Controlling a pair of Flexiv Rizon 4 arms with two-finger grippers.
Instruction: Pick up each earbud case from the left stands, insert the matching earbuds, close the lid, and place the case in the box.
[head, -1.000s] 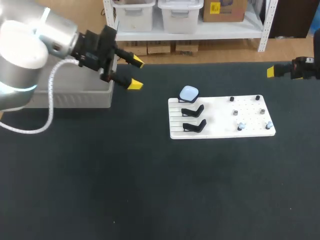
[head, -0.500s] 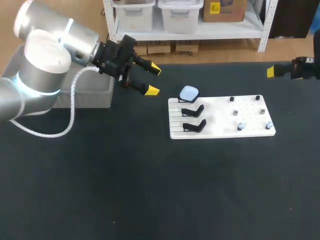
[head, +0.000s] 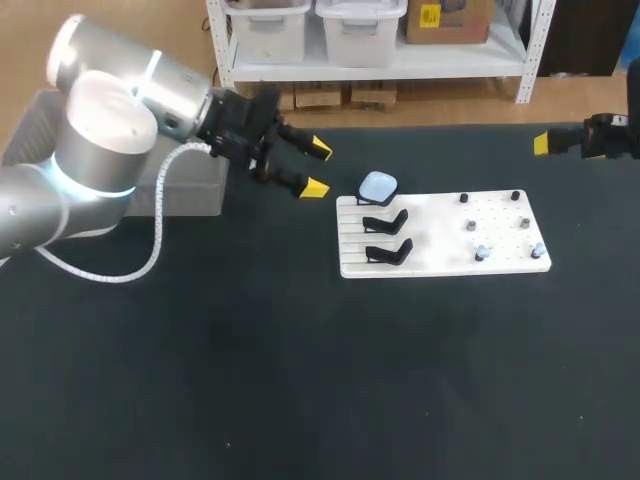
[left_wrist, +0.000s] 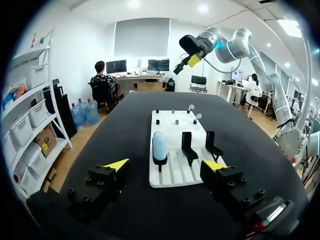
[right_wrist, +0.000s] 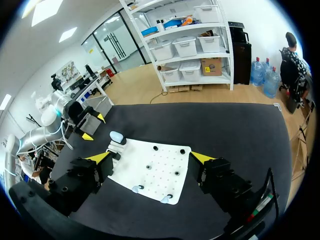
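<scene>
The worktop (head: 200, 380) had a matt black, cloth-like surface. At centre right, the white board (head: 440, 262) looked like smooth, matt plastic, and its stands (head: 388, 251) were dull black. The pale blue earbud case (head: 378, 185) had a soft gloss. At upper left, the left arm (head: 100, 130) had a shiny silver shell. The left end effector (head: 317, 168) was matt black with yellow, plastic-looking tips.

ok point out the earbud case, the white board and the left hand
earbud case (head: 378, 185), head view, middle of its lid
white board (head: 437, 240), head view, bare middle patch
left hand (head: 317, 169), head view, midway between yellow tips
</scene>
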